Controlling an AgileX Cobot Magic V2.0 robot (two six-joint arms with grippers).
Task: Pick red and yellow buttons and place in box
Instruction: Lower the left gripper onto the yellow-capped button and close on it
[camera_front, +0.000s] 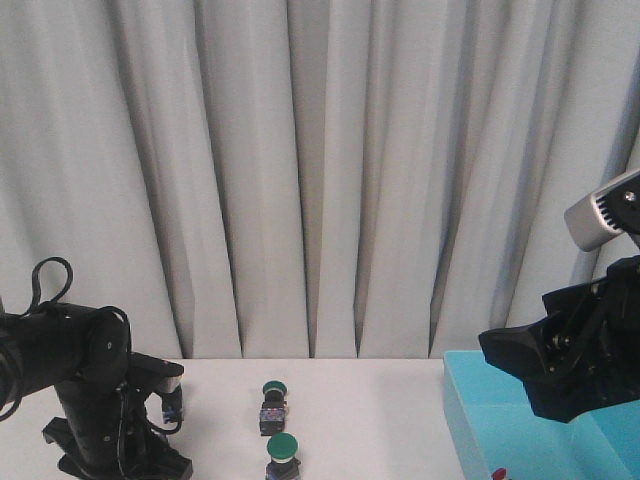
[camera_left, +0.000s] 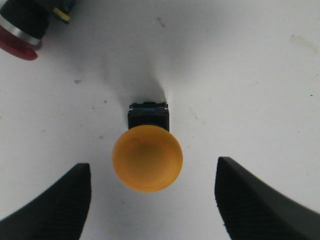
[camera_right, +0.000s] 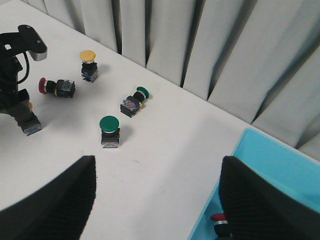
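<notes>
Setting: white counter before grey pleated curtains.

Left end effector: open, fingers spread wide, poised directly over a yellow button, one finger to each side, neither touching it. The button sits on the counter, dark body behind its cap. A red button lies near it, on its side at the frame's corner.

Right end effector: open, empty, held above the counter at the near rim of the box.

Box: turquoise, at the counter's right end; one red button lies inside, near its wall.

Farther out, right wrist view: second yellow button upright near the curtains; two green buttons, one upright, one lying on its side.
</notes>
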